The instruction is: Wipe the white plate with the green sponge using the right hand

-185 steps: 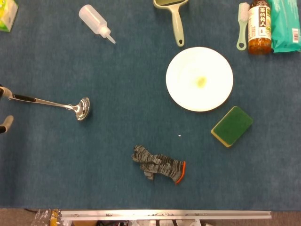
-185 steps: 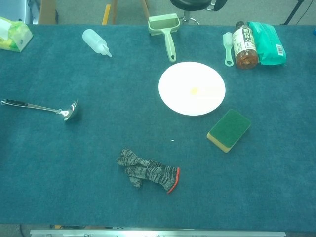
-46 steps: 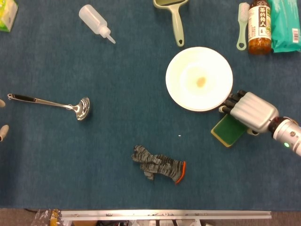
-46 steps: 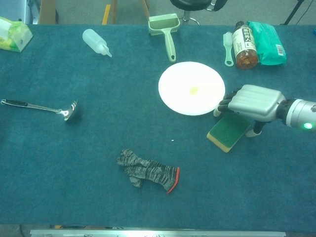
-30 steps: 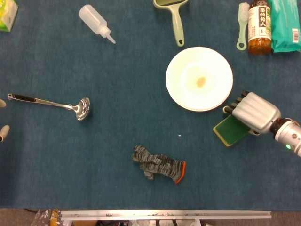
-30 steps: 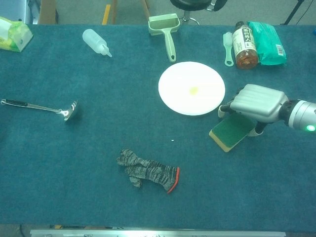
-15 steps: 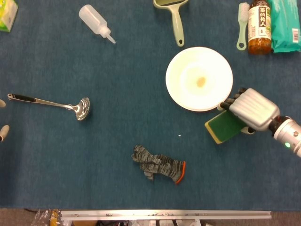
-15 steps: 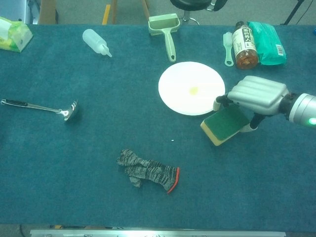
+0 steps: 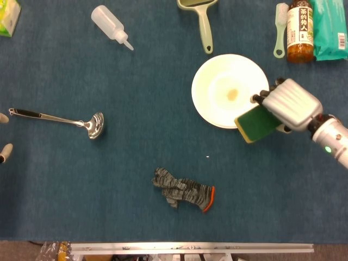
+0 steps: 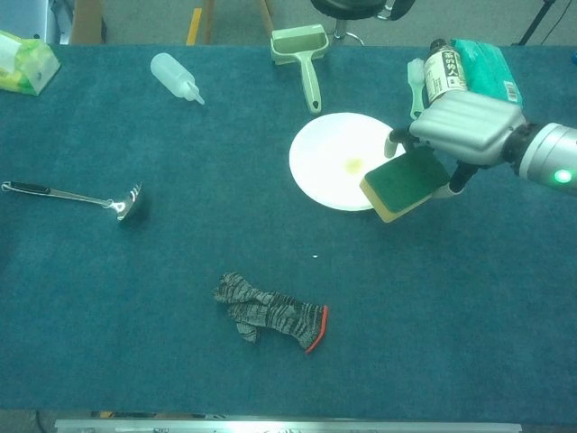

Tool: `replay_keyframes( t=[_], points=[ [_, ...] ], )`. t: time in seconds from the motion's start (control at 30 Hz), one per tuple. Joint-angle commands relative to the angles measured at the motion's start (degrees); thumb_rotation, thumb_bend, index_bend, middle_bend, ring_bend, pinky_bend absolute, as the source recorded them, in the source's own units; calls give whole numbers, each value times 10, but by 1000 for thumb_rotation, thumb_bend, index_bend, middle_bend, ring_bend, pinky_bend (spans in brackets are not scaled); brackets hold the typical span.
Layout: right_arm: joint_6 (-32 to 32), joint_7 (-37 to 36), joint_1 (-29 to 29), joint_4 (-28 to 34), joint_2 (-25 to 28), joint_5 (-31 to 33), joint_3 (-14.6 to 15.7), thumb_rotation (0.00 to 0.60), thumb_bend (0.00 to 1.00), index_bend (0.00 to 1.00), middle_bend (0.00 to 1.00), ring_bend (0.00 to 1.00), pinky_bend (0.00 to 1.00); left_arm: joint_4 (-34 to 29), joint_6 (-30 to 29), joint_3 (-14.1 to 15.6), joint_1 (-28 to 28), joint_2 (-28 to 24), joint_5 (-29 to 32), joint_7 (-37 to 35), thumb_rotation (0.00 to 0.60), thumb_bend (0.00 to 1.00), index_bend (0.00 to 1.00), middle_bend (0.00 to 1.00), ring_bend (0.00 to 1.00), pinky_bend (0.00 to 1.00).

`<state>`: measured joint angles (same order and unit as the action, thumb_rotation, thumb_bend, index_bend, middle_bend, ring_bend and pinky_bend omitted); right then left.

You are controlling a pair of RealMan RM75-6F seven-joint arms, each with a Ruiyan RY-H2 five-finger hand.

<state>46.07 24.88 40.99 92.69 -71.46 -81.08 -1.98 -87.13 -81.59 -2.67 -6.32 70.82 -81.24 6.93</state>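
Note:
The white plate (image 9: 223,89) (image 10: 334,158) lies on the blue cloth right of centre, with a small yellowish smear (image 9: 232,94) in its middle. My right hand (image 9: 291,105) (image 10: 466,129) grips the green sponge (image 9: 255,123) (image 10: 403,183) and holds it lifted over the plate's lower right rim, green face up, yellow edge toward the front. Of my left hand only fingertips (image 9: 4,147) show at the left edge of the head view; their state is unclear.
A ladle (image 9: 60,120) lies at the left and a grey glove (image 9: 184,189) near the front centre. Along the back are a squeeze bottle (image 9: 111,25), a green scraper (image 9: 202,22), a brush (image 9: 280,28), a tea bottle (image 9: 300,30) and a green packet (image 9: 330,28).
My right hand closed on the sponge, lifted it off the cloth and carried it up and left, from beside the plate to over the plate's lower right rim.

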Motion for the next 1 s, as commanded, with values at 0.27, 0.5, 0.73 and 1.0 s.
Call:
replay_keyframes(
  t=[0.27, 0.5, 0.73, 1.0],
  points=[
    [-45, 86, 48, -45, -42, 106, -26, 600, 122, 322, 528, 484, 371, 1, -13, 1, 6, -6, -6, -9, 600, 182, 380, 304, 221, 358],
    [-48, 104, 66, -78, -62, 158, -34, 600, 122, 331, 530, 488, 371, 8, -10, 1, 8, -4, -3, -19, 600, 182, 380, 304, 221, 358],
    [-58, 138, 94, -121, -96, 209, -32, 600, 122, 339, 535, 491, 371, 18, -5, 0, 6, 4, -1, -30, 600, 182, 380, 304, 221, 358],
    [-77, 178, 139, -167, -139, 266, -30, 600, 124, 344, 543, 499, 371, 30, -4, 1, 8, 9, -2, -47, 600, 182, 380, 304, 221, 358]
  ],
)
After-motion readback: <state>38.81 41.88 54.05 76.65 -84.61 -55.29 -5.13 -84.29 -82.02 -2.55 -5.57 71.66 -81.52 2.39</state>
